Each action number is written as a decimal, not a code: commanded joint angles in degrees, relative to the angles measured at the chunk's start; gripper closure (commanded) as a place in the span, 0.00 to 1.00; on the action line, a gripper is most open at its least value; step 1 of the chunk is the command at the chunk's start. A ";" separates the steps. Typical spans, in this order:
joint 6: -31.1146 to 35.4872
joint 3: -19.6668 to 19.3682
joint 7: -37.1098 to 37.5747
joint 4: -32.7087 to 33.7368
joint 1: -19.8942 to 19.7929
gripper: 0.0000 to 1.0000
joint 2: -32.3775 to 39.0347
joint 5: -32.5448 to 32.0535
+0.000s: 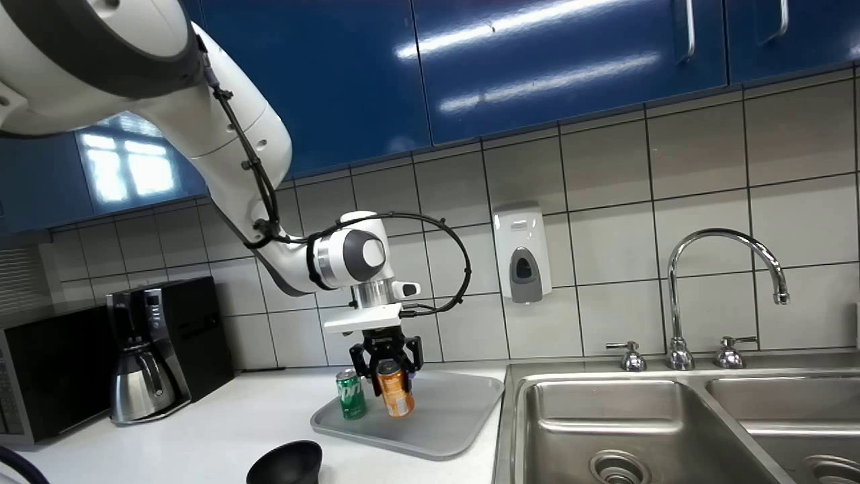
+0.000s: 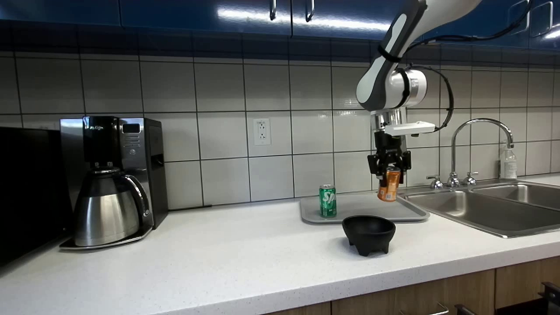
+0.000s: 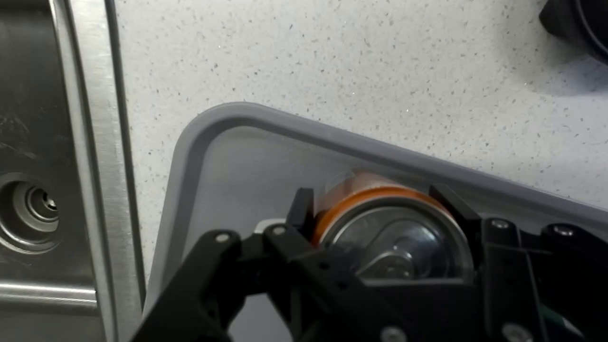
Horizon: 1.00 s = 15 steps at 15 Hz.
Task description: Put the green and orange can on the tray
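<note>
The green can (image 1: 351, 395) stands upright on the grey tray (image 1: 450, 417) near its left side; it shows likewise in an exterior view (image 2: 327, 202). My gripper (image 1: 393, 388) points down over the tray and is shut on the orange can (image 1: 398, 402), which is slightly tilted. In an exterior view the orange can (image 2: 389, 190) hangs over the tray (image 2: 407, 213); whether its base touches the tray I cannot tell. In the wrist view the fingers (image 3: 375, 209) flank the orange can's lid (image 3: 399, 237), near the tray's rim (image 3: 294, 126). The green can is mostly hidden there.
A black footed bowl (image 2: 369, 234) stands on the counter in front of the tray. A steel sink (image 1: 605, 423) with a faucet (image 1: 678, 302) lies right of the tray. A coffee maker (image 2: 109, 188) stands at the left. A soap dispenser (image 1: 523, 255) hangs on the wall.
</note>
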 commanded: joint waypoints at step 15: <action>-18.19 1.40 1.87 22.64 -0.20 0.61 16.81 0.82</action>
